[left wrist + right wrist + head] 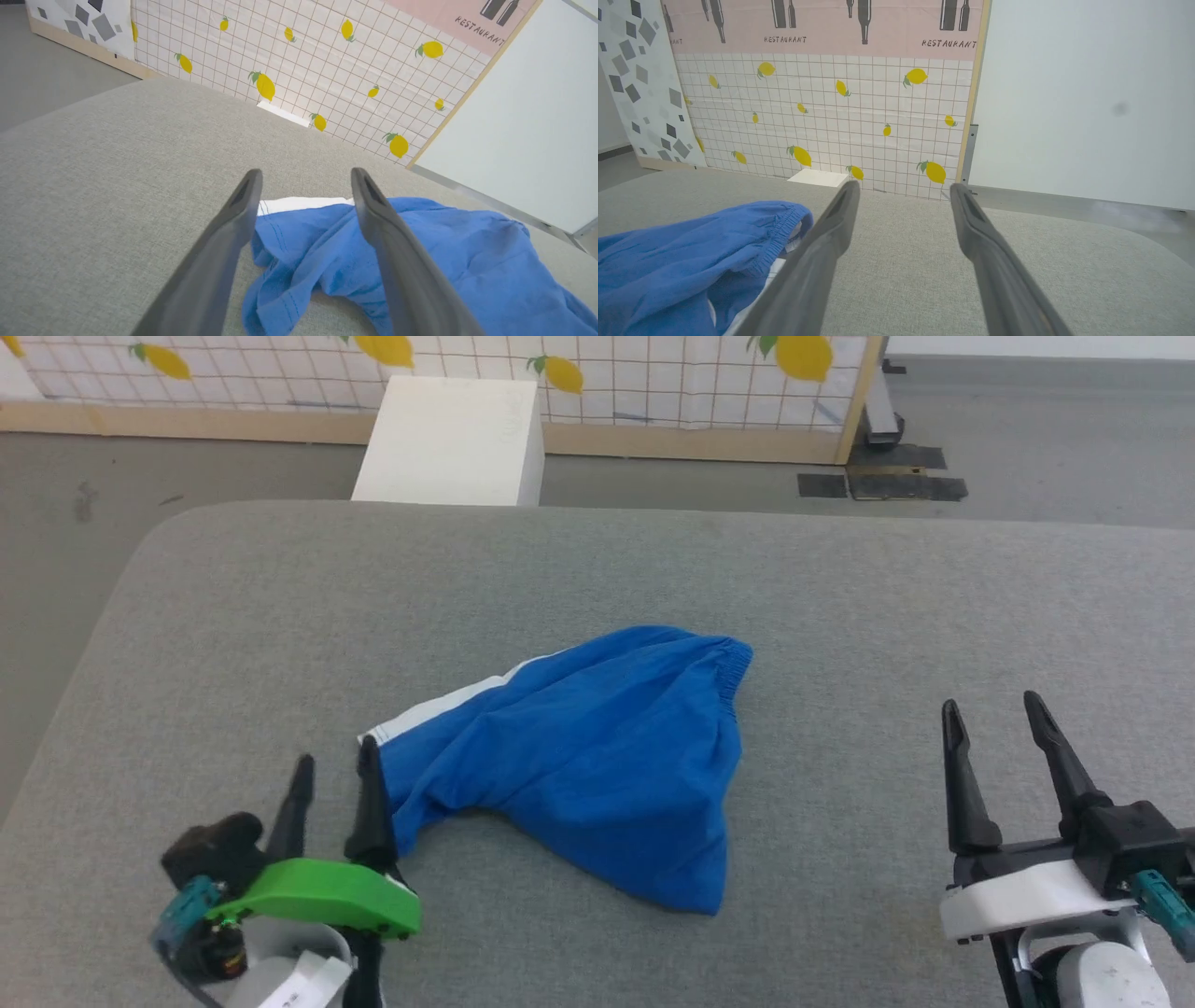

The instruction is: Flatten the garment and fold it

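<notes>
Jaws on the left gripper [336,753] stand wide apart and hold nothing. This gripper sits at the lower left of the head view, fingers pointing up the frame. Its inner finger [371,793] appears at the left edge of the shorts [597,747], beside the white hem corner. Contact there is unlikely, as the finger is well above the surface. In the left wrist view, blue cloth and a strip of white trim lie between and below the two fingers.

The shorts rest near the middle of the grey surface [840,597], rumpled and not flat. One leg tapers toward the left gripper. A white stripe [448,700] runs along the upper left edge. The gathered waistband [736,663] is at the upper right, and a loose corner hangs toward the near edge.

The right gripper [991,702] sits at the lower right, well apart from the shorts. Its jaws are also wide and empty, above bare surface. In the right wrist view, the waistband lies to the left of the fingers.
</notes>
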Robot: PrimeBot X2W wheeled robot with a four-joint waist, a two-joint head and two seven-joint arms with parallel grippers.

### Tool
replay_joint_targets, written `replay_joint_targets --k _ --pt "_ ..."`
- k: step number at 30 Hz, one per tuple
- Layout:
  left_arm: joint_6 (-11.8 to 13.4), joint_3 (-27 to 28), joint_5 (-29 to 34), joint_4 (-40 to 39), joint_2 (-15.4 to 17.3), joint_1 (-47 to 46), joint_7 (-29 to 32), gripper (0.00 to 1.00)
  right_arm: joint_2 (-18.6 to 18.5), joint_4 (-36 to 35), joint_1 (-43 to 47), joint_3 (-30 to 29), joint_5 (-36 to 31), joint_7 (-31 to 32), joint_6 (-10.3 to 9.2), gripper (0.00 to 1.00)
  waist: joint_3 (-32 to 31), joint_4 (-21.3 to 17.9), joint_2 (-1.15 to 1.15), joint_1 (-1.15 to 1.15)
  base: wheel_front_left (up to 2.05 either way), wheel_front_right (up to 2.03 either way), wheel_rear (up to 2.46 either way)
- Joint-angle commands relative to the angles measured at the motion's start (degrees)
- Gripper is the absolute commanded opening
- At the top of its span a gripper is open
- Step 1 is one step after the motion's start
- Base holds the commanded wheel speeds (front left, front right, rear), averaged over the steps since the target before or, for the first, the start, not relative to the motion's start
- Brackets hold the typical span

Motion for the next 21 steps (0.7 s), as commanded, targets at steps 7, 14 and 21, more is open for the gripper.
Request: replay_joint_targets --k 7,14,21 --pt "-3.0 7.6 10.3 -7.9 -4.6 0.6 -1.0 1.00 0.0 1.3 -3.7 7.4 0.6 0.5 0.35 1.00 1.7 1.3 0.00 0.00 0.00 0.00 0.00" --pt "-7.6 10.9 15.0 -8.1 -7.7 0.2 -1.0 1.00 0.0 9.2 -14.9 14.5 3.2 10.3 0.35 1.00 4.2 2.9 0.00 0.00 0.00 0.00 0.00" --pt "-8.7 10.4 14.6 -7.0 -8.2 -2.0 -1.1 1.00 0.0 19.8 -24.1 14.9 8.1 24.9 0.35 1.00 7.3 6.3 0.00 0.00 0.00 0.00 0.00"
